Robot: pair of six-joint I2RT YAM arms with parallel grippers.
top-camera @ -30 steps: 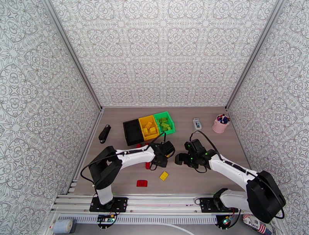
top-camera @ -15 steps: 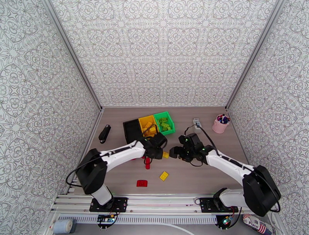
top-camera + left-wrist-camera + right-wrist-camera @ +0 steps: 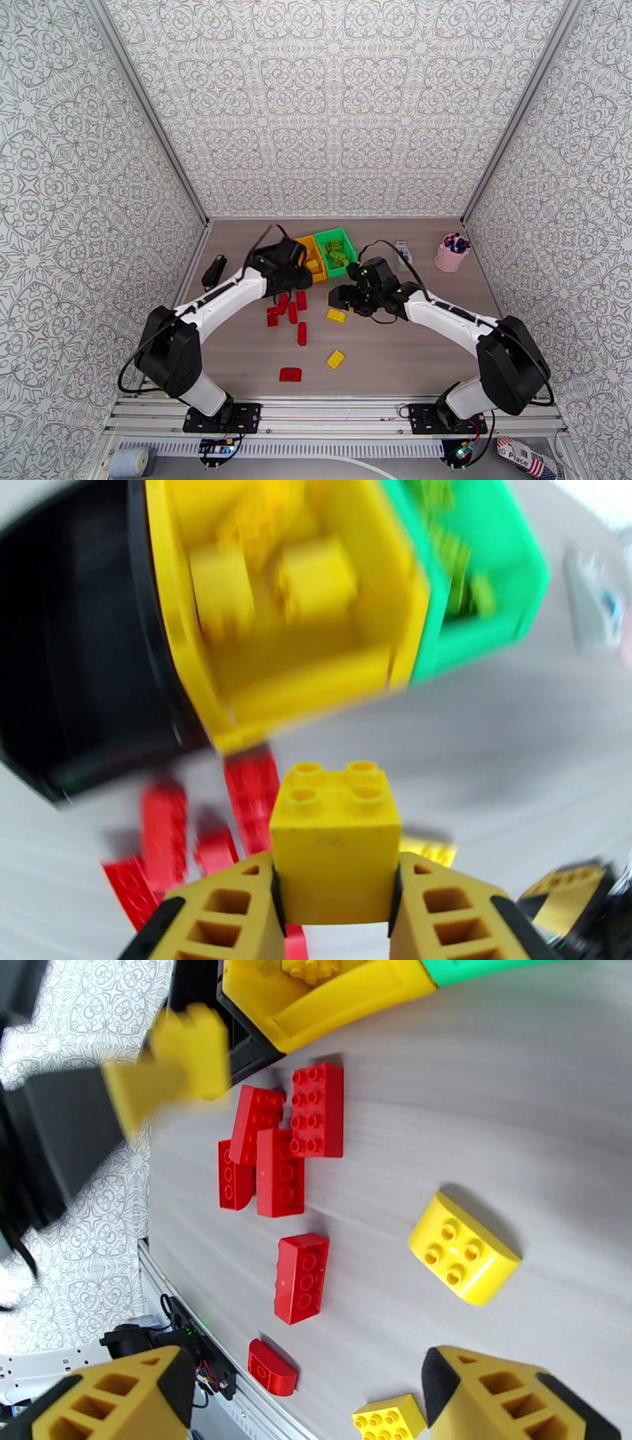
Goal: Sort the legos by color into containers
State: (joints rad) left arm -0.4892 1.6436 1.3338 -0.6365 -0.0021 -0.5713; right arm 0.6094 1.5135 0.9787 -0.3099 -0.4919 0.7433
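Yellow bin [image 3: 314, 264] lies in the top view right beside the left jaws, farther from the right jaws; in the left wrist view these jaws grasp a yellow brick [image 3: 336, 839] just short of that bin; in the right wrist view the released right jaws face a second yellow brick [image 3: 464, 1248] on the surface [image 3: 513, 1118].

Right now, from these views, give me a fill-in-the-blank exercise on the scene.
1. The left fingers are shut on a brick coloured ____.
2. The right fingers stand ____ over the table.
3. The bin at the row's right end is ____.
4. The cluster by the black bin is all ____.
Missing words: yellow; open; green; red.
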